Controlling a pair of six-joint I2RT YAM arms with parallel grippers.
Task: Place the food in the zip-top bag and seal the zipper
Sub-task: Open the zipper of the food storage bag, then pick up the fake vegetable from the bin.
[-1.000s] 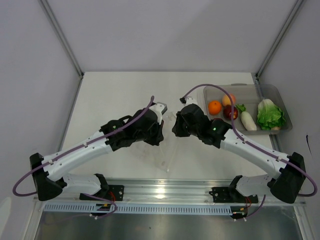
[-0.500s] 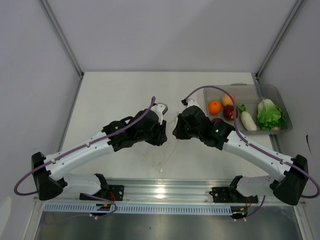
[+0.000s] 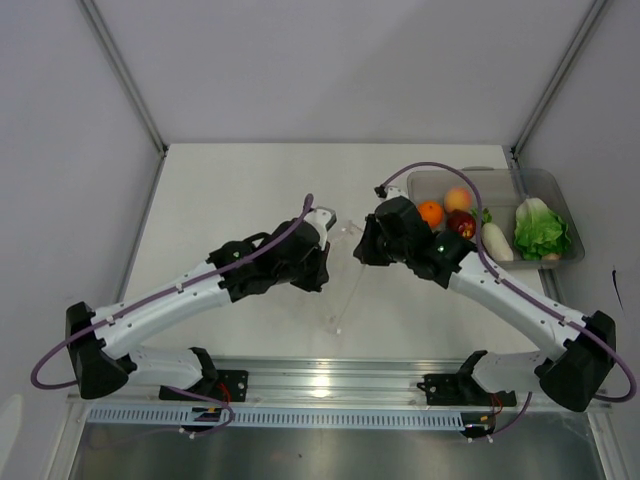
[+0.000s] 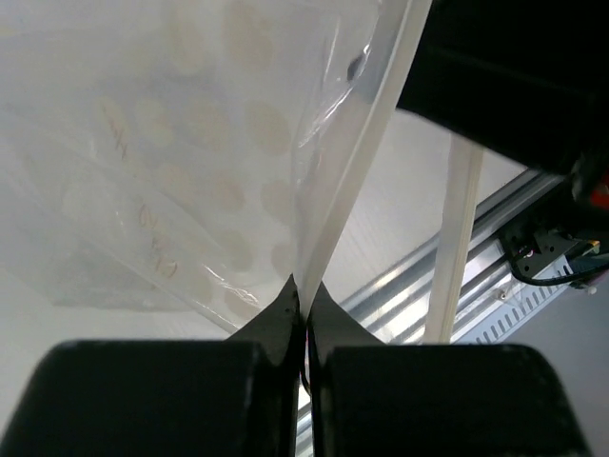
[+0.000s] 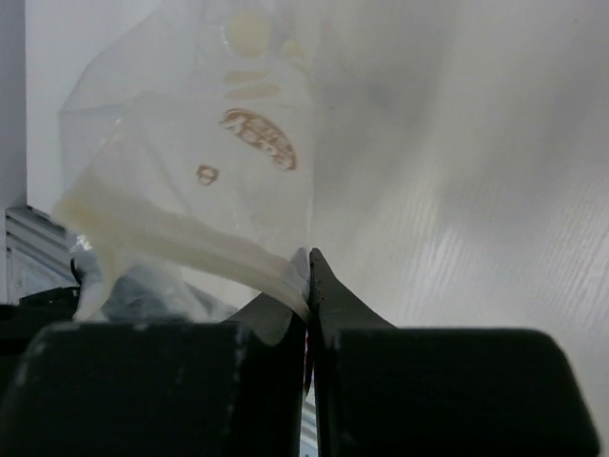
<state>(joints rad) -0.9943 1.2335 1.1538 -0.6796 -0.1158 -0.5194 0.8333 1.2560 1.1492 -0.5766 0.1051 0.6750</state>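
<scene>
Now, left gripper (image 4: 303, 309): clamped shut on the zipper (image 4: 354, 181) strip, at one lip of the zip-top bag (image 4: 181, 162).
Beside it, right gripper (image 5: 307, 278): likewise clamped shut, pinching a thick edge strip of the same bag, seemingly the opposite lip.
Bag position: hung between the two grippers above the table (image 3: 230, 190), slack film below; nothing visible inside.
Mouth: impossible to judge whether open wide enough, both wrist views being too close.
Slip risk: loss of either pinch through pulling apart too hard on thin, slick film; would drop one lip and collapse the mouth.
Tear risk: overstretching at the zipper ends, from the same cause.
Loading risk: no gripper free for fetching; likely to close the mouth upon release of one lip.
Food: orange (image 3: 429, 213), peach-coloured fruit (image 3: 458, 198), dark red fruit (image 3: 462, 224), white radish (image 3: 496, 242) and cabbage (image 3: 541, 228), all in the clear tray (image 3: 500, 176) at far right, well apart from the bag, none loaded yet.
</scene>
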